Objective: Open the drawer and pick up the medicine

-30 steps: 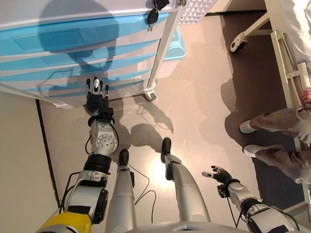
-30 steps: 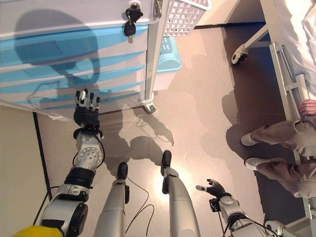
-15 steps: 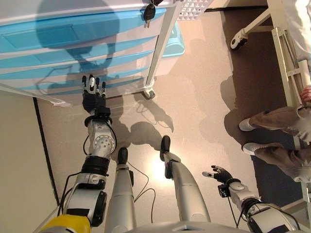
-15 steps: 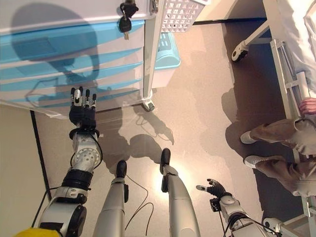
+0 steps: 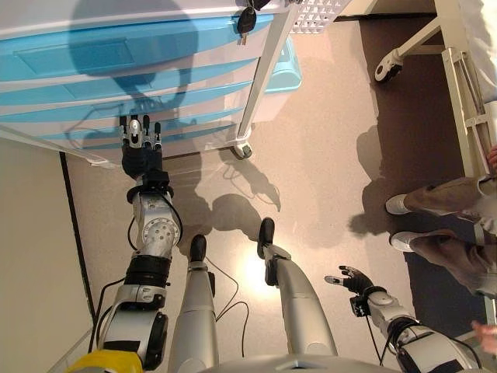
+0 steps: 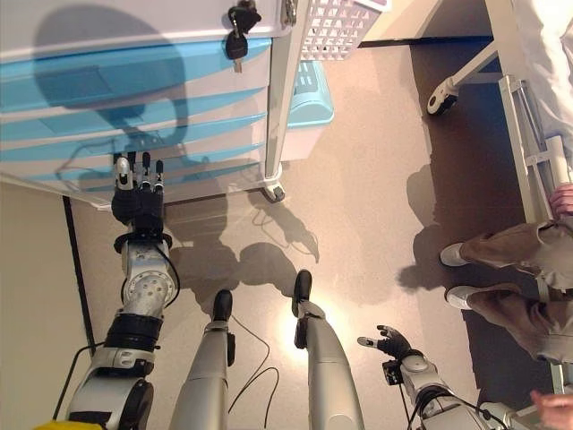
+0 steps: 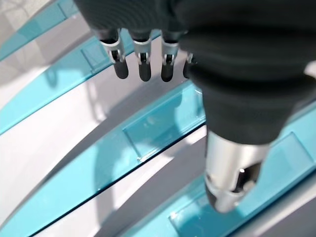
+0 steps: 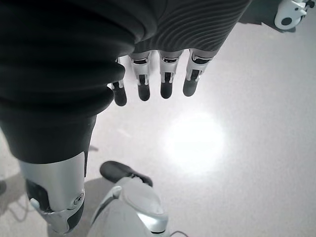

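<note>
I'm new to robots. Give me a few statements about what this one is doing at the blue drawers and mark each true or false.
1. The left hand is raised toward the cabinet's blue drawers, fingers straight. True.
2. A drawer is pulled fully out. False: all drawers look closed.
3. The right hand holds a medicine box. False: it hangs open and empty, low over the floor.
4. Keys hang at the cabinet's upper corner. True.
5. A person's legs show at the right. True.
</note>
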Robot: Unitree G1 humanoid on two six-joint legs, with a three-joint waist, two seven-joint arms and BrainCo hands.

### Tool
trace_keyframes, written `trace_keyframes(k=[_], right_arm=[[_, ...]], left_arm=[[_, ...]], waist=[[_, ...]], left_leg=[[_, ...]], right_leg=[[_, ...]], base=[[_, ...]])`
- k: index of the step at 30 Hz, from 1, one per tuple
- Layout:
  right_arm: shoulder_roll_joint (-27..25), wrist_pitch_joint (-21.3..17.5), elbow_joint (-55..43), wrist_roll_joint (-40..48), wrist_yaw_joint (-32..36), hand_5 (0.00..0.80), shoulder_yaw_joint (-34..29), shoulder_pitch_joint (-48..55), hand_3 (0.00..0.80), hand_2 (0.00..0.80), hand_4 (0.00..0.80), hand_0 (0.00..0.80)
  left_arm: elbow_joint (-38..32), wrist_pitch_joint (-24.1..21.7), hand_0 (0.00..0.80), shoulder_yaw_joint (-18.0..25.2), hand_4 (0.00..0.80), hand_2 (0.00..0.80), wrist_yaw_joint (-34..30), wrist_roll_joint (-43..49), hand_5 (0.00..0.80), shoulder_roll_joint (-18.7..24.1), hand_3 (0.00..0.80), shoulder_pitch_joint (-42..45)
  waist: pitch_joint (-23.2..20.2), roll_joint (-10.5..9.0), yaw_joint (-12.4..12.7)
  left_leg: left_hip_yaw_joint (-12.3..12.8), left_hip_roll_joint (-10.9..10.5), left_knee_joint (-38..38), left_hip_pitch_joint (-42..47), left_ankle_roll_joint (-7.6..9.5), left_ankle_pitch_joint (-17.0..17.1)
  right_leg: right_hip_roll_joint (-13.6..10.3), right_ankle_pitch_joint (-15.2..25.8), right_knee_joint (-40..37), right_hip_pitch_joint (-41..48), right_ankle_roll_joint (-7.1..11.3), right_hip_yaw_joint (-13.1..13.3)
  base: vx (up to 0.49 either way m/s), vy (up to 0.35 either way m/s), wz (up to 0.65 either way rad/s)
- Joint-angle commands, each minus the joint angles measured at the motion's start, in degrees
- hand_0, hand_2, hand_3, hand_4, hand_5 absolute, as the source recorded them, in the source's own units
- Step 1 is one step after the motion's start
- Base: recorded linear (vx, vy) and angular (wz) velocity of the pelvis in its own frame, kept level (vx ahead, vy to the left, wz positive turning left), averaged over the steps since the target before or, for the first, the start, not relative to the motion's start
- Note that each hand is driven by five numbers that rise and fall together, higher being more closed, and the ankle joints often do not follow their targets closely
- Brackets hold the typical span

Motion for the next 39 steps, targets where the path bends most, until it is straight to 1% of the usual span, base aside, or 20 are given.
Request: trace_keyframes(k=[1,3,13,18,21,29,30,31,32,33,34,39], right_arm=[[-3.3,-0.8,2.1,-1.5,0.5,0.0,1.8,3.8,0.0,0.0,0.0,0.0],[-3.3,-0.8,2.2,-1.6,0.6,0.0,1.9,3.8,0.0,0.0,0.0,0.0],[-4.3,-0.7,2.2,-1.9,0.8,0.0,2.1,4.0,0.0,0.0,0.0,0.0],[-4.5,-0.6,2.4,-2.1,0.9,0.0,2.3,3.9,0.0,0.0,0.0,0.0],[-4.9,-0.5,2.5,-2.3,0.9,0.0,2.5,3.9,0.0,0.0,0.0,0.0],[-4.9,-0.3,2.5,-2.5,0.9,0.0,2.8,3.9,0.0,0.0,0.0,0.0],[-4.9,-0.3,2.6,-2.5,0.8,0.0,2.8,3.9,0.0,0.0,0.0,0.0],[-4.9,-0.2,2.6,-2.7,0.8,0.0,2.8,3.9,0.0,0.0,0.0,0.0],[-4.8,-0.3,2.6,-2.6,0.8,0.0,2.8,3.9,0.0,0.0,0.0,0.0],[-4.8,-0.3,2.6,-2.6,0.8,0.0,2.8,3.9,0.0,0.0,0.0,0.0],[-4.7,-0.3,2.4,-2.6,0.9,0.0,2.8,4.0,0.0,0.0,0.0,0.0],[-4.7,-0.3,2.9,-2.8,1.0,0.0,2.8,4.1,0.0,0.0,0.0,0.0]], left_arm=[[-13.7,-6.7,0.0,4.7,0.0,0.0,-5.7,3.7,0.0,7.8,0.0,-4.8],[-13.6,-6.7,0.0,4.7,0.0,0.0,-5.8,3.8,0.0,8.1,0.0,-5.1],[-10.8,-7.2,0.0,4.2,0.0,0.0,-5.1,4.1,0.0,13.0,0.0,-10.0],[-10.8,-7.4,0.0,3.6,0.0,0.0,-4.9,4.1,0.0,14.0,0.0,-11.8],[-10.9,-7.7,0.0,3.0,0.0,0.0,-4.4,4.8,0.0,15.5,0.0,-13.5],[-11.3,-8.4,0.0,3.0,0.0,0.0,-3.1,6.1,0.0,16.7,0.0,-14.7],[-11.6,-8.4,0.05,3.0,0.05,0.05,-2.9,6.3,0.05,16.8,0.05,-14.8],[-11.9,-8.5,0.317,3.0,0.317,0.317,-2.8,6.4,0.317,16.9,0.317,-14.9],[-12.8,-8.6,0.518,3.1,0.518,0.518,-2.6,7.1,0.518,17.3,0.518,-15.1],[-12.8,-8.6,0.605,3.1,0.605,0.605,-2.6,7.1,0.605,17.3,0.605,-15.1],[-13.5,-8.7,0.8,3.0,0.8,0.8,-2.6,7.6,0.8,17.8,0.8,-15.3],[-15.5,-8.9,0.8,3.0,0.8,0.8,-3.1,7.9,0.8,18.2,0.8,-15.6]], waist=[[-4.4,1.27,0.6],[-4.5,1.26,0.6],[-5.2,1.34,0.1],[-5.3,1.47,-0.1],[-5.6,1.69,-0.2],[-5.9,2.04,-0.3],[-6.0,2.14,-0.3],[-6.0,2.2,-0.3],[-6.1,2.31,-0.3],[-6.1,2.31,-0.3],[-6.1,2.41,-0.2],[-5.9,2.65,-0.1]], left_leg=[[-0.3,-3.7,-4.4,-3.2,4.16,5.6],[-0.3,-3.7,-4.3,-3.2,4.17,5.6],[-0.2,-3.5,-4.7,-3.1,4.08,5.8],[-0.1,-3.5,-4.5,-3.3,4.11,5.7],[0.0,-3.5,-4.8,-3.2,4.18,5.7],[0.2,-3.5,-4.5,-3.2,4.22,5.6],[0.2,-3.5,-4.5,-3.2,4.24,5.5],[0.2,-3.6,-4.6,-3.1,4.25,5.5],[0.2,-3.6,-4.6,-3.1,4.27,5.4],[0.2,-3.6,-4.6,-3.1,4.27,5.4],[0.3,-3.6,-4.5,-3.1,4.3,5.4],[0.3,-3.7,-4.4,-3.2,4.31,5.5]], right_leg=[[-0.2,-3.3,2.8,1.9,3.48,-1.8],[-0.2,-3.3,2.8,1.9,3.44,-1.8],[-0.3,-3.1,2.4,2.2,3.52,-1.6],[-0.4,-3.1,2.4,2.1,3.61,-1.5],[-0.4,-3.1,2.4,2.1,3.7,-1.3],[-0.4,-3.0,2.4,2.1,3.76,-1.0],[-0.4,-3.0,2.4,2.2,3.78,-0.9],[-0.4,-3.0,2.4,2.2,3.8,-0.9],[-0.5,-3.1,2.4,2.2,3.82,-0.9],[-0.5,-3.1,2.4,2.2,3.82,-0.8],[-0.5,-3.1,2.5,2.2,3.83,-0.8],[-0.5,-3.2,2.7,2.1,3.79,-0.8]], base=[[0.0,0.0,0.0],[0.0,0.0,0.0],[0.0,0.0,0.0],[0.0,0.0,0.0],[0.0,0.0,0.0],[0.0,0.0,0.0],[0.0,0.0,0.0],[0.0,0.0,0.0],[0.0,0.0,0.0],[0.0,0.0,0.0],[0.0,0.0,0.0],[0.0,0.0,0.0]])
